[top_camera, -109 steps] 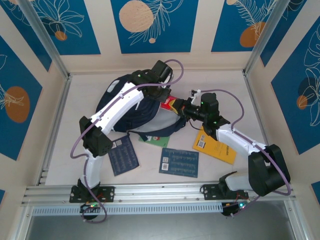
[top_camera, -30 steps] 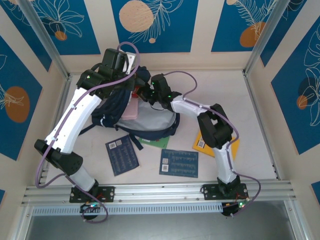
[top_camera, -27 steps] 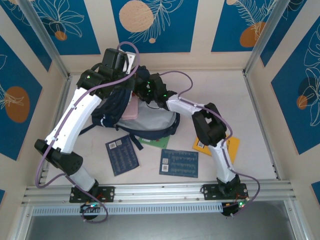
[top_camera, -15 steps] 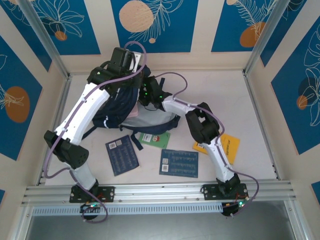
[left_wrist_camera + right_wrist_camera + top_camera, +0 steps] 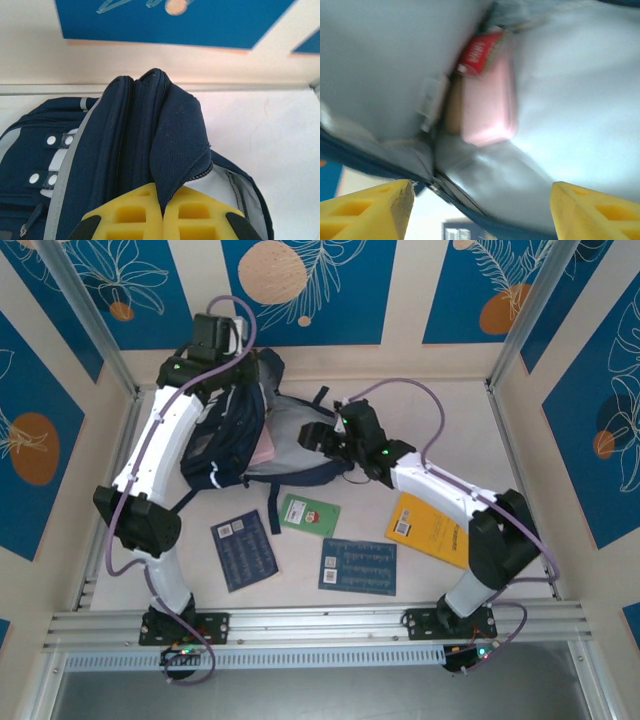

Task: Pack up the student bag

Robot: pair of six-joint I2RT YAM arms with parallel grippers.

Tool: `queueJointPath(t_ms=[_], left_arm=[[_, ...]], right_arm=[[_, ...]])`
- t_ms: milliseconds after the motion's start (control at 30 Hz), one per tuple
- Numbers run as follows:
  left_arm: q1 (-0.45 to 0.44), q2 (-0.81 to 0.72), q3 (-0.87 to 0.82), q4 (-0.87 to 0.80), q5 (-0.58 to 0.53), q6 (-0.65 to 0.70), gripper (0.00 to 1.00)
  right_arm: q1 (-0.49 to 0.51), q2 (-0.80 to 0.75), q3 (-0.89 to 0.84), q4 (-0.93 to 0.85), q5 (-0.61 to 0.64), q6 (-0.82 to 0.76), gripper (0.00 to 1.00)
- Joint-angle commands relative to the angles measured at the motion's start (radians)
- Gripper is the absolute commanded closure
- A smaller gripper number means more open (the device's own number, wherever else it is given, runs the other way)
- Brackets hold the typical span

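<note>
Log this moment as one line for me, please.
left gripper: shut on student bag rim | right gripper: open at bag mouth | inside: pink item

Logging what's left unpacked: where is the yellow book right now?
In the top view, the yellow book lies on the right, partly beneath the right arm, beside a dark blue booklet.

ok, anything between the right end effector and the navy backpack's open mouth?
Nothing visible. The open right end effector faces into the grey-lined mouth of the large dark navy fabric backpack, which the left end effector holds up by its pinched top edge. A pink pouch and a red item lie inside.
</note>
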Motion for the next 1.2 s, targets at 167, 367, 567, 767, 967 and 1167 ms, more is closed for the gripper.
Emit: queueJointPath(t_ms=[167, 367, 567, 767, 967, 1167], left_arm=[[0.062, 0.055, 0.104, 0.021, 0.077, -0.054, 1.0], [-0.032, 0.15, 0.064, 0.024, 0.213, -0.056, 1.0], [-0.122, 0.224, 0.074, 0.017, 0.299, -0.112, 0.72], [-0.145, 0.032, -0.174, 0.042, 0.223, -0.146, 0.38], [-0.168, -0.216, -0.632, 0.183, 0.182, -0.222, 0.37], [-0.201, -0.243, -0.893, 0.279, 0.166, -0.259, 0.37]], right_arm=[[-0.031, -0.233, -0.201, -0.123, 0.076, -0.118, 0.32], [-0.088, -0.279, -0.257, -0.208, -0.097, -0.066, 0.34], [-0.104, -0.311, -0.323, -0.228, -0.124, -0.045, 0.32], [-0.09, -0.298, -0.361, -0.255, -0.179, 0.079, 0.3], [-0.058, -0.313, -0.456, -0.169, -0.15, 0.161, 0.34], [-0.069, -0.21, -0.479, -0.061, -0.187, 0.145, 0.35]])
